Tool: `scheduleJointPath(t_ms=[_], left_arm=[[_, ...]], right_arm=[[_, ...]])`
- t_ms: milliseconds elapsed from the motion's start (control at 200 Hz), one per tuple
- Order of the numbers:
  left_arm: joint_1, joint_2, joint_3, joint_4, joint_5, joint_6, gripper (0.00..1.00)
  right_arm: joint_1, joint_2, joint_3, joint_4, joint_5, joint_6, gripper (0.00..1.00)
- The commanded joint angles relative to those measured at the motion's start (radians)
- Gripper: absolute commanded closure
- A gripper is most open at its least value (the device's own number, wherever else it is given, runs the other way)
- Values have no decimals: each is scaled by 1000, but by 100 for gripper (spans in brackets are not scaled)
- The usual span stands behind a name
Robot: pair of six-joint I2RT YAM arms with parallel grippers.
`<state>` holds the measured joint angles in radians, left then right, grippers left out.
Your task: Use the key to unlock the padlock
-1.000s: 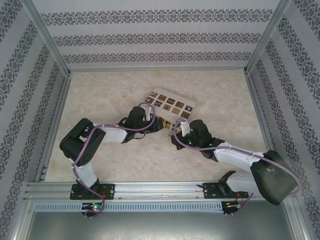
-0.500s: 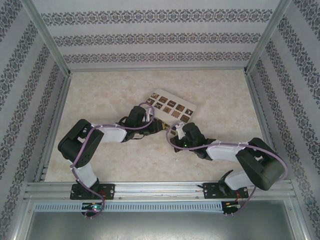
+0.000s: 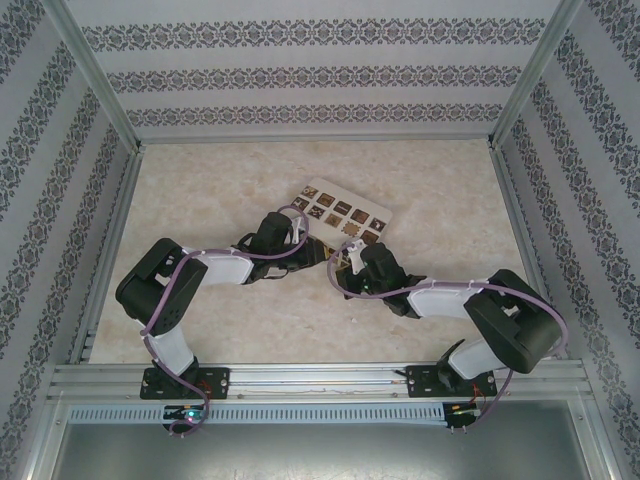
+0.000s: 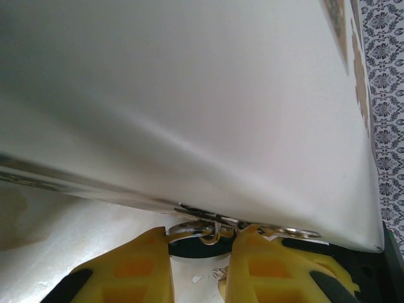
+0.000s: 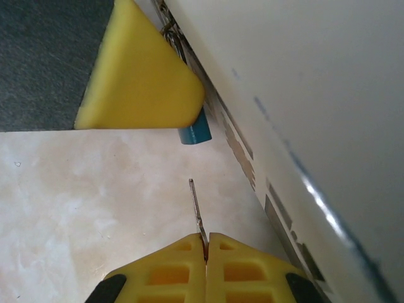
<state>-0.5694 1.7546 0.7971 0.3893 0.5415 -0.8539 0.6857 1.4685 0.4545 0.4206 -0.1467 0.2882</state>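
Slowly, the right gripper (image 5: 205, 238), pinching the key (image 5: 196, 205), had to aim it straight at the padlock (image 5: 194, 134) the left gripper (image 4: 203, 237) held.

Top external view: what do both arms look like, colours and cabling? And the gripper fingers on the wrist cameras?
Both the left arm and right arm have black joint housings, white links and a lilac cable looping along them. The left gripper and right gripper have yellow fingers with rectangular moulded recesses, on black mounts.
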Motion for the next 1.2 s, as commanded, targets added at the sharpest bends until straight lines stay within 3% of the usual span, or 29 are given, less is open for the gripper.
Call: scheduleJointPath(t_ms=[0, 1199], left_arm=[[-18, -41, 29, 11, 28, -11, 81], [-22, -36, 20, 18, 23, -22, 81]], right_arm=[[11, 24, 40, 39, 11, -7, 100], [8, 88, 108, 127, 10, 8, 100]])
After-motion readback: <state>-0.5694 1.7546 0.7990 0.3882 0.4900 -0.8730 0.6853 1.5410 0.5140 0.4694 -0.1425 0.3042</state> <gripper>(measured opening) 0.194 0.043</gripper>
